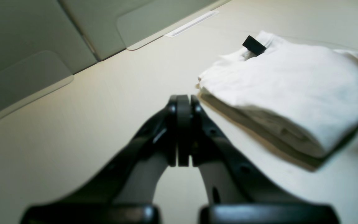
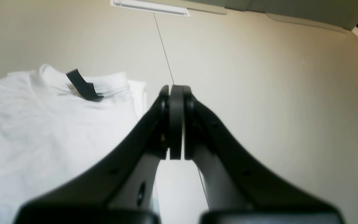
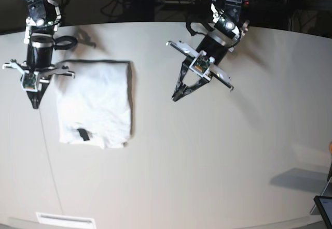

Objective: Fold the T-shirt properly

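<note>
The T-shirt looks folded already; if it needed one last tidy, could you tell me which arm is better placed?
The right arm: its shut right gripper hangs right beside the T-shirt, while the shut left gripper is well off to the side.

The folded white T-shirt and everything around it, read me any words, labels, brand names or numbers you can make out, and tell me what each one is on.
No text can be read in any view.
Folded white cotton T-shirt: only plain white fabric shows, no print visible.
Small black tag at its collar: blank or too blurred to read.
Dark screen corner at the base view's right edge: nothing legible.
</note>
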Motion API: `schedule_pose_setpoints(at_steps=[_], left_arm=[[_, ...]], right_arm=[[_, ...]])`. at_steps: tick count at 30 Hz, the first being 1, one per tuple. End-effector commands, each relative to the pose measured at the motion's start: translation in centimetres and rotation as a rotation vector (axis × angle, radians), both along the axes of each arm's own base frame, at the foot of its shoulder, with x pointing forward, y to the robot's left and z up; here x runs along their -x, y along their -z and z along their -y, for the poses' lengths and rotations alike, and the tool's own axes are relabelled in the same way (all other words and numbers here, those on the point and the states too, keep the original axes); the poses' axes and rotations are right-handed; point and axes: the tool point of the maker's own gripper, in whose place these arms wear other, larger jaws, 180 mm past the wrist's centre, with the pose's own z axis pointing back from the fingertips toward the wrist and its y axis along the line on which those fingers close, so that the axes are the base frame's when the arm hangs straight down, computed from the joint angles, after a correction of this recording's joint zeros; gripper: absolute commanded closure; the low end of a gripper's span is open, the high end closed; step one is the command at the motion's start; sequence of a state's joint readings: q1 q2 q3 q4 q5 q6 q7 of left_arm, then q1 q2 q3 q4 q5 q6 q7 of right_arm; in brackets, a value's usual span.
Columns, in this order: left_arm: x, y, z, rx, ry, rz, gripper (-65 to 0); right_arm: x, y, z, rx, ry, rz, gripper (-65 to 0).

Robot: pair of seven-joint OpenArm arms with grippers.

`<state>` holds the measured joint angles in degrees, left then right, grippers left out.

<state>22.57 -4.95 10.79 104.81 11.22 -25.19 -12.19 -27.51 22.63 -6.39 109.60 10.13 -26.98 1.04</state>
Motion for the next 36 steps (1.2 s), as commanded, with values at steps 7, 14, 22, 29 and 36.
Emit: schedule_pose_setpoints(at_steps=[7,14,22,29,36], left_arm=[[5.1,0.2,0.1,0.084,0.044,-0.015,0.0],[9.8,1.5,-0.1,0.135,0.069,-0.083,0.0],[15.8,6.3,-1.4,0.189,0.071,-0.246,0.0],[20.2,10.8,-2.9,0.187,0.044,-0.409,0.0],[24.2,17.2,-4.5,0.149,-0.016,-0.616,0.0]], right_arm=[[5.4,-3.1,-3.7,0.282,-0.160,0.191,0.0],[10.4,-0.9,-3.7,0.366,-0.059,0.059,0.0],[14.7,1.1,-1.9,0.393,-0.017,-0.093,0.0],[19.9,7.3,-1.8,0.356,0.015,-0.324,0.0],[25.6,16.0,-1.5,0.340,-0.010,-0.582,0.0]])
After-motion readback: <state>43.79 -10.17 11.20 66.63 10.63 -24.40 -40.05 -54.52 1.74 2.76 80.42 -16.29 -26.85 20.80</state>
